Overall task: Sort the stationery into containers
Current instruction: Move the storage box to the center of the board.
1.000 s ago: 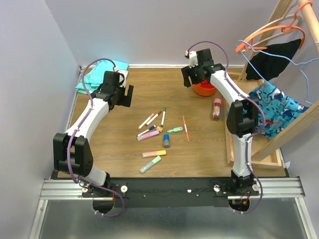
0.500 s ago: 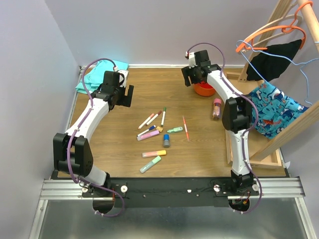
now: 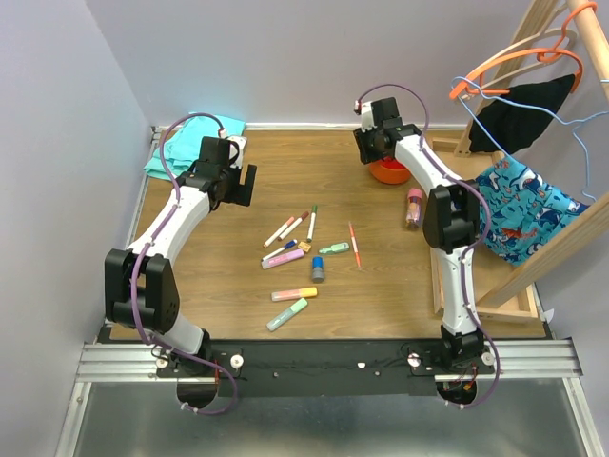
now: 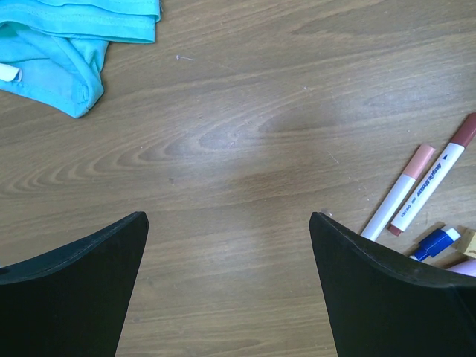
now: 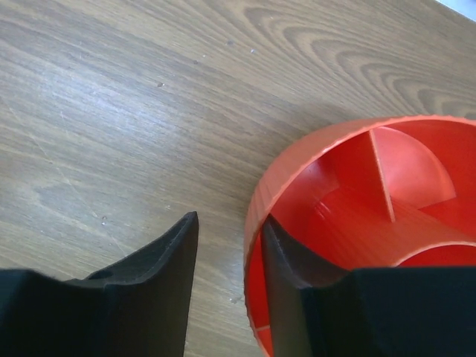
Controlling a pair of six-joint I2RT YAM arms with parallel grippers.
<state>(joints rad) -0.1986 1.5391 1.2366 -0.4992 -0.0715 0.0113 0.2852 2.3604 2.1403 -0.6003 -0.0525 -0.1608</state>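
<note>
The stationery lies loose mid-table: thin white markers (image 3: pixel 296 226), a thin orange-red pen (image 3: pixel 354 244), pastel highlighters (image 3: pixel 294 293), a blue-grey cylinder (image 3: pixel 317 269) and a tan block (image 3: pixel 305 246). The round orange-red organiser (image 3: pixel 391 172) stands at the back right. My right gripper (image 3: pixel 374 152) straddles its left rim (image 5: pixel 256 201): one finger is inside the organiser and the other outside, with a gap left to the wall (image 5: pixel 230 217). My left gripper (image 3: pixel 240 186) is open and empty over bare wood (image 4: pixel 229 216), left of the markers (image 4: pixel 401 195).
A teal folded cloth (image 3: pixel 190 143) lies in the back left corner and shows in the left wrist view (image 4: pixel 74 37). A pink cylindrical piece (image 3: pixel 414 206) lies right of the organiser. A wooden tray (image 3: pixel 495 305) holding blue patterned fabric (image 3: pixel 523 205) and a rack of hangers (image 3: pixel 519 57) fill the right side.
My right gripper has moved down to straddle the organiser's left rim. The left arm has barely moved.
</note>
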